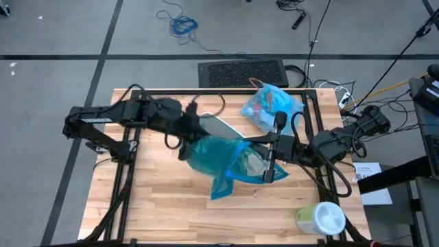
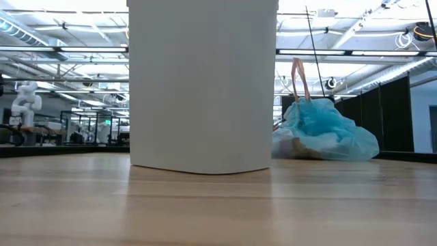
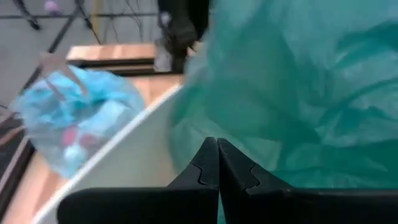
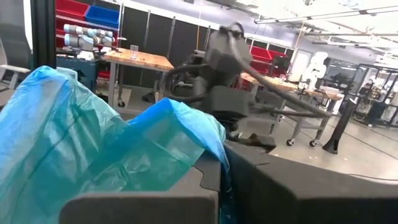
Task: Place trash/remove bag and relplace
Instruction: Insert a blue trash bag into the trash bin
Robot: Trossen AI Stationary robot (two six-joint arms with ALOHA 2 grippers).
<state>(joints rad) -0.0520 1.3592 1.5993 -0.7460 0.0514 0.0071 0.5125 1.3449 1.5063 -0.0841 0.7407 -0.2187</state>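
A crinkly teal bag [image 1: 218, 159] drapes the white bin [image 2: 202, 85] at mid-surface. The left claw [image 3: 217, 163] is closed in front of its film; the right claw [image 1: 272, 165] grips the bag's opposite edge. A tied, translucent light-blue bag [image 1: 269, 106] of trash lies behind the bin.

Evenly lit from overhead; ceiling strip lights [image 2: 61, 51] bright, washed out near top of low view. Soft, short shadows on table [image 1: 164, 206]. Left wrist view blurred throughout; teal bag [image 3: 298, 93] out of focus. Right wrist foreground soft, background sharper.
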